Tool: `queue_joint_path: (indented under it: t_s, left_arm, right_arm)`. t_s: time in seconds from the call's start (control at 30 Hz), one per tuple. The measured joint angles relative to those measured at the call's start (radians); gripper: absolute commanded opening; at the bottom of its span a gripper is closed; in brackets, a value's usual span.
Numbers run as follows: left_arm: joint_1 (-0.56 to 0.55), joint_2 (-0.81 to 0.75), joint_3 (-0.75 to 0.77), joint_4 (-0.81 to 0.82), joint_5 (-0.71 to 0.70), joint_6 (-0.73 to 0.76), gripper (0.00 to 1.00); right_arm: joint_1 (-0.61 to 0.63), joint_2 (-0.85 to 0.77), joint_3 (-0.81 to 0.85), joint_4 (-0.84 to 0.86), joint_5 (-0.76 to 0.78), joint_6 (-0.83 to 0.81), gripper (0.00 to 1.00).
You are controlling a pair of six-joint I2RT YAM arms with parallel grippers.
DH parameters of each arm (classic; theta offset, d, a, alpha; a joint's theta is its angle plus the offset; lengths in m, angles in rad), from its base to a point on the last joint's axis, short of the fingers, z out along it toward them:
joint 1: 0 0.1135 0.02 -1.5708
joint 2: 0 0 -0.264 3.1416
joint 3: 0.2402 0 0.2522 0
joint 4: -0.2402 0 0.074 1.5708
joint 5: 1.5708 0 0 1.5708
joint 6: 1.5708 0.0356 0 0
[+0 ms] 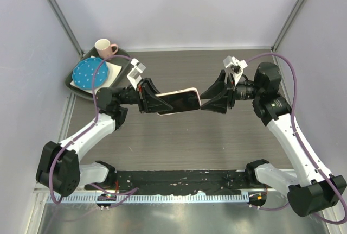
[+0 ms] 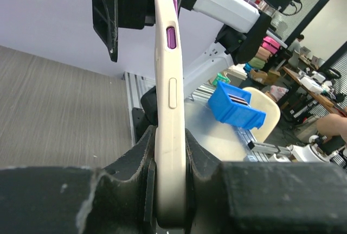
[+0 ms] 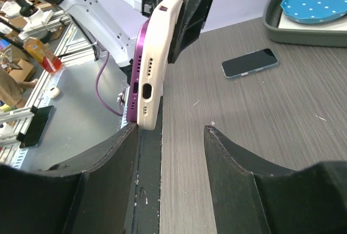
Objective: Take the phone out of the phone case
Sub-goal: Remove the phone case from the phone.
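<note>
The grey wood-grain tabletop (image 1: 190,147) sits between pale, plain walls, with bare room both near and far of the arms. At its far left corner a dark, round-cornered tray (image 1: 71,83) carries a blue, white-dotted plate (image 1: 88,73). A pink mug (image 1: 104,48) stands by the tray's far end. In mid-air above the tabletop's middle, the left hand (image 1: 147,97) is pressed together on one end of the smooth cream phone case (image 1: 181,92). The purple phone (image 3: 139,55) is seated in it, dark screen facing the near side. The right hand (image 1: 210,99) is spread, its black fingers flanking the case's free end, which is just beside one finger. A second slim, dark-screened phone (image 3: 250,62) lies flat on the tabletop.
</note>
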Motion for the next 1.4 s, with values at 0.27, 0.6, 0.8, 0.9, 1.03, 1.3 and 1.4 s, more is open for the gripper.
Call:
queue_joint_path:
  t_s: [0.27,0.6,0.8,0.9,1.03,1.3,1.4]
  left_arm:
    - [-0.013,-0.004,-0.013,-0.014,0.076,-0.003,0.0]
    - [-0.018,-0.003,-0.026,-0.039,0.094,0.003,0.0]
    - [-0.018,-0.003,-0.026,-0.044,0.094,0.006,0.0]
    - [-0.018,-0.003,-0.026,-0.046,0.094,0.008,0.0]
    - [-0.017,-0.003,-0.026,-0.048,0.094,0.01,0.0]
    - [-0.011,-0.003,-0.026,-0.06,0.092,0.022,0.0]
    - [-0.011,-0.003,-0.026,-0.066,0.092,0.03,0.0]
  right_arm:
    - [-0.011,0.0,0.0,0.049,-0.066,0.005,0.57]
    - [-0.013,0.0,0.002,0.058,-0.124,0.009,0.59]
    - [-0.012,0.002,0.006,0.037,-0.125,0.003,0.59]
    - [-0.004,0.008,0.003,0.051,-0.116,0.024,0.57]
    - [0.014,0.018,-0.047,0.185,-0.103,0.13,0.52]
    - [0.029,0.028,-0.07,0.304,-0.107,0.228,0.51]
    - [0.029,0.028,-0.075,0.32,-0.107,0.24,0.47]
